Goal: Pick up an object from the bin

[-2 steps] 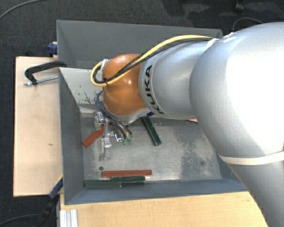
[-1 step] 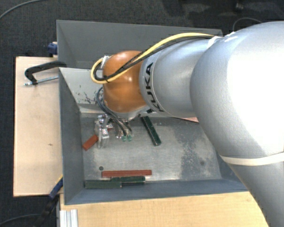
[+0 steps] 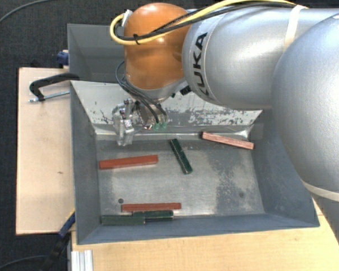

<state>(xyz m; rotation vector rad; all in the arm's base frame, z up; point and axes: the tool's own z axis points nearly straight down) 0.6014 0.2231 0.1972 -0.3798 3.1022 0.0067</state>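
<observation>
Six flat sticks in the grey metal bin (image 3: 82, 168). The gripper (image 3: 125, 134) is low at back-left; open or closed, can't tell. Nearest is the red-brown flat stick (image 3: 128, 162), just in front, apart. A short dark green stick (image 3: 181, 155) is mid-floor and the pink-tan stick (image 3: 227, 140) is by the back wall. The red stick (image 3: 151, 206) and two other dark green sticks (image 3: 137, 217) lie together at the front wall.

The grey bin (image 3: 82, 151) holds three reddish sticks (image 3: 128, 162) and three dark green sticks (image 3: 181, 156)

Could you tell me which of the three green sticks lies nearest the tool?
The slanted green stick lying alone; the other two green sticks lie farther from the tool, along the front wall.
</observation>
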